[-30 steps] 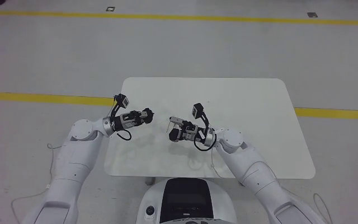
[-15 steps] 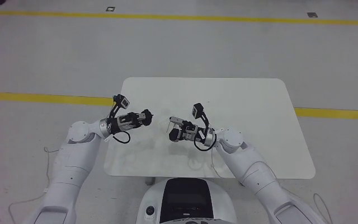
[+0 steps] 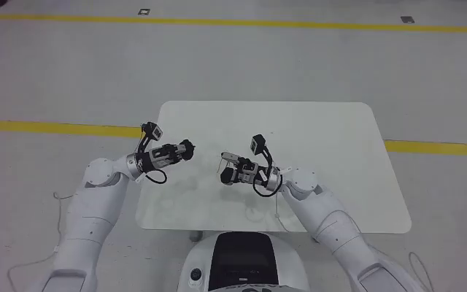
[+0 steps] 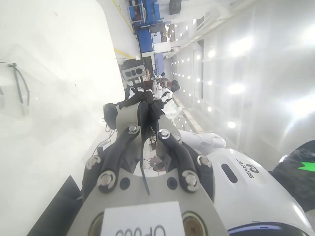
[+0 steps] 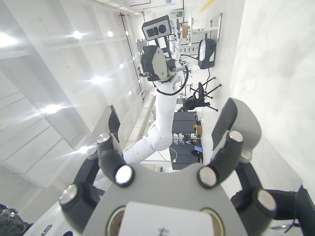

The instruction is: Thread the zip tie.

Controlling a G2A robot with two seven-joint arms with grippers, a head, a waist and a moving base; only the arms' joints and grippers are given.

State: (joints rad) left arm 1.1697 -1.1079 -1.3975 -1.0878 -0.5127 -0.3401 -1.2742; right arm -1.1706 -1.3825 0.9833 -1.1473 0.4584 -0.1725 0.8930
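Zip tie pinched in the left pincer (image 4: 145, 100), right pincer (image 5: 172, 114) empty.
Above the left part of the white bench (image 3: 328, 146), the left pincer is clamped tight on the black zip tie (image 4: 144, 181), whose tail runs back between its fingers. The right pincer, jaws spread wide, hangs near the bench's middle, facing it and well apart.

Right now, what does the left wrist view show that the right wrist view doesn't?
Left wrist view: the left gripper up close, shut on the black zip tie, whose strap trails back from between the fingers.
Right wrist view: the right gripper, open with nothing between its pads.
Both: the white table, and the left gripper, which the right wrist view catches farther off, too small there to make out the zip tie.
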